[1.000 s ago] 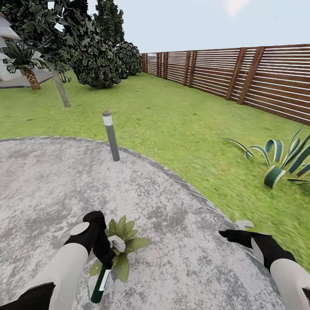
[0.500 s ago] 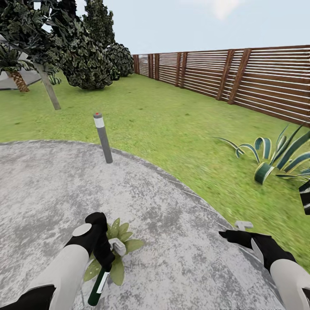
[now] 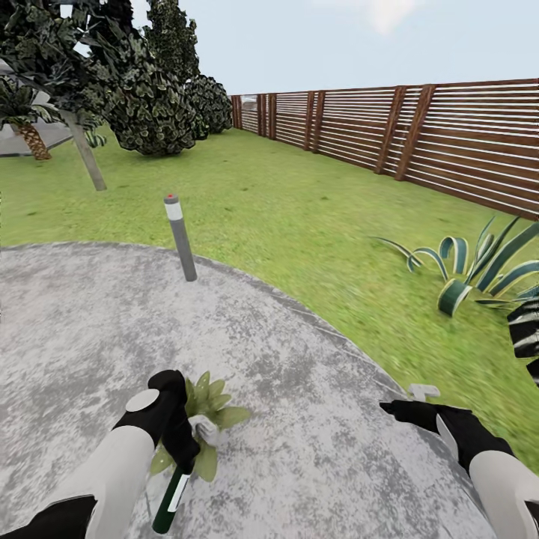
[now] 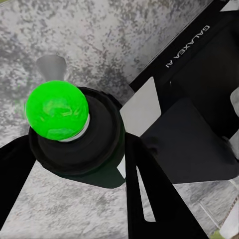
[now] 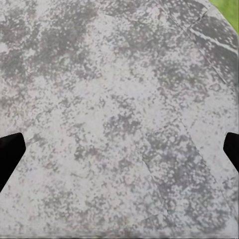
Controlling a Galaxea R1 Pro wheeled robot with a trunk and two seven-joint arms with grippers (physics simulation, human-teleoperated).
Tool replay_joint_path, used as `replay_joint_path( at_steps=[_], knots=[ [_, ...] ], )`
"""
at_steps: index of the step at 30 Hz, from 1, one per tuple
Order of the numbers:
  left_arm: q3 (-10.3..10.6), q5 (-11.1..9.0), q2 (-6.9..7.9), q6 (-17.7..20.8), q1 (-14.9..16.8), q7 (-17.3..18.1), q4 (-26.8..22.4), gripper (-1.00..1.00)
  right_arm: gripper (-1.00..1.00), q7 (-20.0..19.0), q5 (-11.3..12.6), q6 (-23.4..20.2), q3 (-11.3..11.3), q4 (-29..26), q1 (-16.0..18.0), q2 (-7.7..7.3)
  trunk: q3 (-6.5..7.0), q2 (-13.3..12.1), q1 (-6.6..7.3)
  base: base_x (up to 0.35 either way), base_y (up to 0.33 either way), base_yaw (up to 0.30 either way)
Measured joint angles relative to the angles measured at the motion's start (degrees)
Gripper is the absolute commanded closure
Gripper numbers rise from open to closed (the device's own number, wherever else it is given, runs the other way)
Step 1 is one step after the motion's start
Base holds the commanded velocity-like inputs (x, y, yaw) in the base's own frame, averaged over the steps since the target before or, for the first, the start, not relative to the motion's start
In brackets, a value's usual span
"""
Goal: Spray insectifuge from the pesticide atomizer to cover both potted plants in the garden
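Note:
My left gripper is shut on the pesticide atomizer, a slim dark bottle with a white label, held tilted just above the paved patch. In the left wrist view the atomizer shows its bright green dot on top, between the black fingers of the left gripper. One potted plant, a low rosette of pointed green leaves, sits on the paving right behind the left gripper and partly hidden by it. My right gripper hovers open over the paving, and in the right wrist view the gripper has nothing between its fingers.
The round mottled grey paved patch lies under both arms. A grey lamp post stands at its far edge. A striped agave grows in the lawn at right. A brown slatted fence and trees border the garden.
The whole view has shifted a little leftward, so the camera has turned to the right. Both arms hold the same pose, and the atomizer stays in the left gripper.

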State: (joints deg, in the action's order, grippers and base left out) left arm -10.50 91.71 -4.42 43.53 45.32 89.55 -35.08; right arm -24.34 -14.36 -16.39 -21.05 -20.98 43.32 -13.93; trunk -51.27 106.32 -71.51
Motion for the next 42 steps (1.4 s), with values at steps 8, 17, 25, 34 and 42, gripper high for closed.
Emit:
replay_joint_path(
  at_steps=[8, 17, 25, 34, 42],
  knots=[
    [0.0, 0.0, -0.12, 0.0, 0.0, 0.0, -0.4, 1.0, -1.0, 0.0, 0.0, 0.0, 0.0, 0.1, 0.0, 0.0, 0.0, 0.0, 0.03, -0.207, 0.0, 0.0],
    [0.1, 0.0, -2.37, 0.7, 2.9, 0.0, -1.8, 1.0, -1.0, 0.0, 0.0, 0.0, 0.0, 0.1, 0.0, 0.0, 0.01, 0.0, 0.04, -0.008, 0.0, 0.0],
    [0.9, 0.4, -2.48, 1.1, 3.5, 0.0, 0.9, 1.0, -1.0, 0.0, -0.1, 0.1, 0.1, 2.7, 0.0, 0.01, 0.0, 0.0, 0.03, 0.0, 0.0, 0.0],
    [2.7, 2.1, -2.2, 1.1, 2.9, 0.0, 9.6, 1.0, -1.0, 0.0, 0.0, 0.1, 0.1, 4.3, 0.0, 0.08, 0.0, 0.0, 0.03, 0.0, 0.0, 0.0],
    [2.7, 2.2, -2.38, 1.2, 3.5, 0.0, -1.1, 1.0, -1.0, 0.0, 0.0, 0.1, 0.1, 4.3, 0.0, 0.17, 0.0, 0.0, 0.03, 0.0, 0.0, 0.0]
  ],
)
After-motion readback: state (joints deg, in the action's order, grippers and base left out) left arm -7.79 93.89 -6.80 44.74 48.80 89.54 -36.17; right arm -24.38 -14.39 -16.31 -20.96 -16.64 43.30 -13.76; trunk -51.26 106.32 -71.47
